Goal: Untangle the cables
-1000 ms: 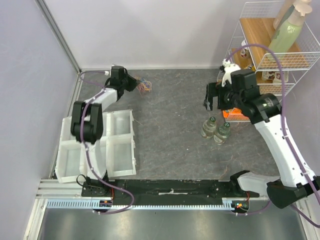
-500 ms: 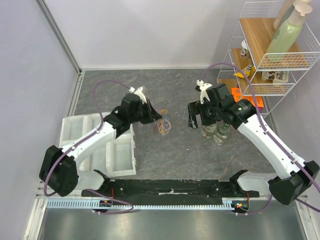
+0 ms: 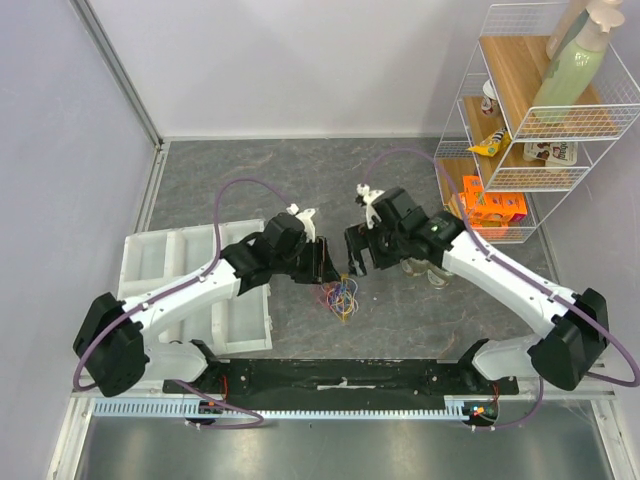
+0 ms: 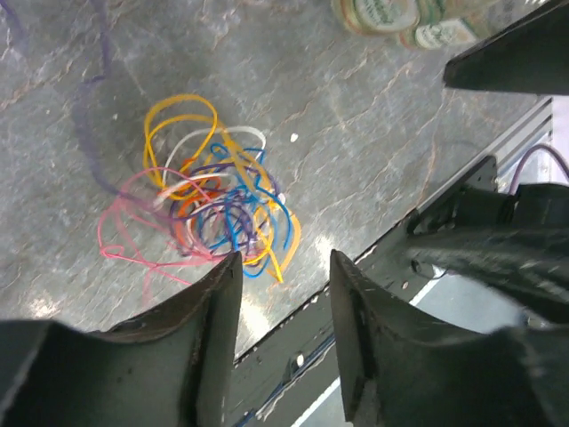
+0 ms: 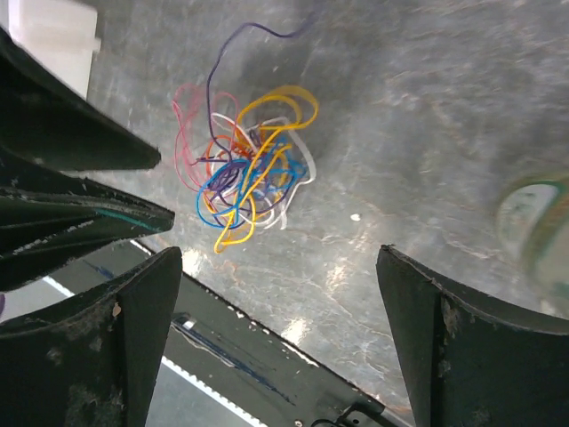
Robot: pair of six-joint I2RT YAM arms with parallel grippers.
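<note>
The left claw (image 4: 283,267) has parted its fingers and now grips nothing; the right claw (image 5: 277,258) stays wide open, having swung in close beside it; the tangle of thin multicoloured wire cables (image 3: 342,297), carried a moment ago, lies dropped on the grey stone-patterned counter (image 3: 300,180), just near of both claws.

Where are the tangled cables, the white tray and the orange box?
cables (image 4: 213,213), left wrist view, middle of the coloured tangle.
white tray (image 3: 150,262), top external view, a bare compartment at its far left.
orange box (image 3: 492,203), top external view, middle of its visible face.
</note>
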